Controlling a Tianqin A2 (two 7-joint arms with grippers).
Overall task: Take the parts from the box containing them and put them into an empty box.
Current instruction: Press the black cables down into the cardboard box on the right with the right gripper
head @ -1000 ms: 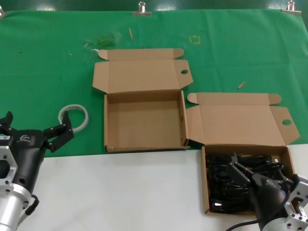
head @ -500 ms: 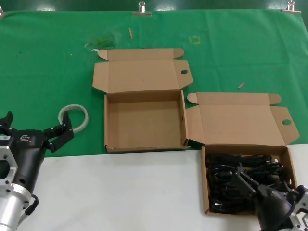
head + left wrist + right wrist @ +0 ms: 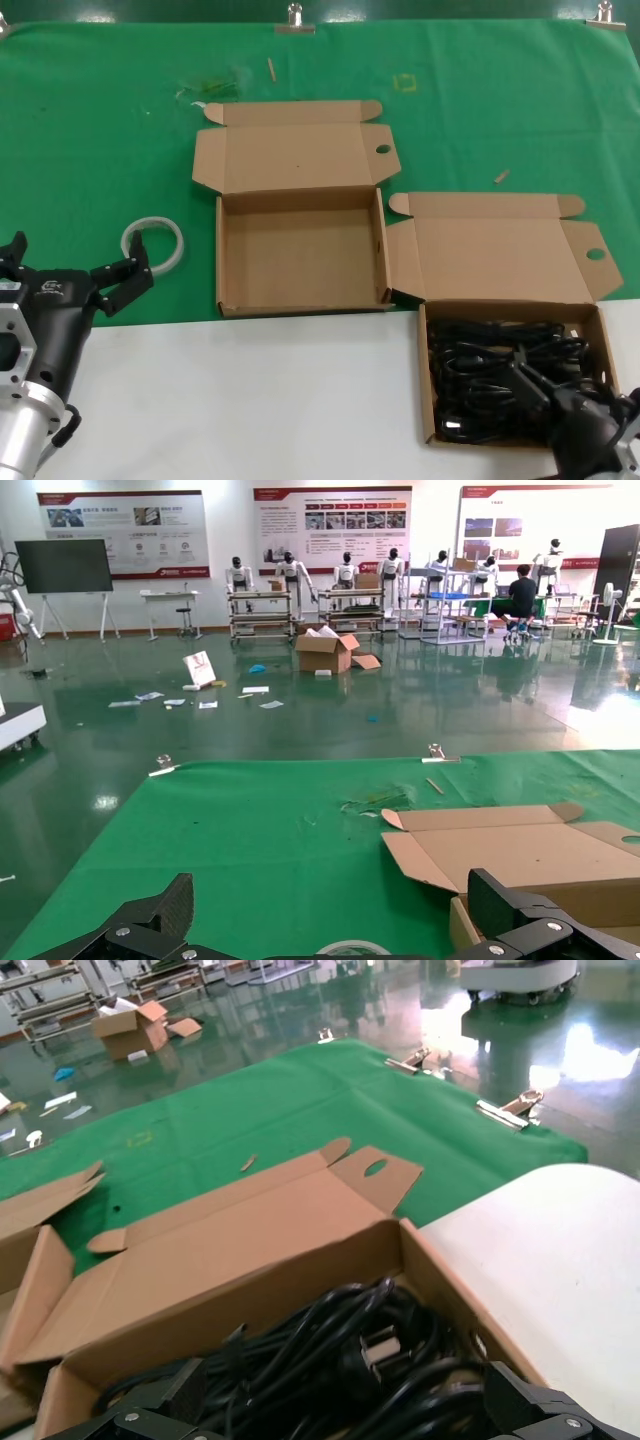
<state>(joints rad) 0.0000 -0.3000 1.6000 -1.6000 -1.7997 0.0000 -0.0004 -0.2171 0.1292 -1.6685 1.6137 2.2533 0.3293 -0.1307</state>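
Note:
The empty box (image 3: pixel 300 255) lies open on the green cloth in the middle of the head view, its lid folded back. To its right, the box containing them (image 3: pixel 424 385) holds the parts, a tangle of black power cables (image 3: pixel 485 375). My right gripper (image 3: pixel 565 392) hangs over that box's near right part, open. In the right wrist view its fingers (image 3: pixel 160 1400) straddle the cables (image 3: pixel 330 1360) without closing on any. My left gripper (image 3: pixel 70 262) rests at the near left, open and holding nothing. Its wrist view shows the empty box's lid (image 3: pixel 530 855).
A whitish tape ring (image 3: pixel 153 243) lies on the green cloth (image 3: pixel 100 120) just beyond the left gripper. The near part of the table is white (image 3: pixel 250 400). Metal clips (image 3: pixel 295 17) hold the cloth at the far edge, and small scraps (image 3: pixel 501 176) lie on it.
My right gripper has drawn back toward the near right corner of the cable box, staying open. The left arm and both boxes have not moved.

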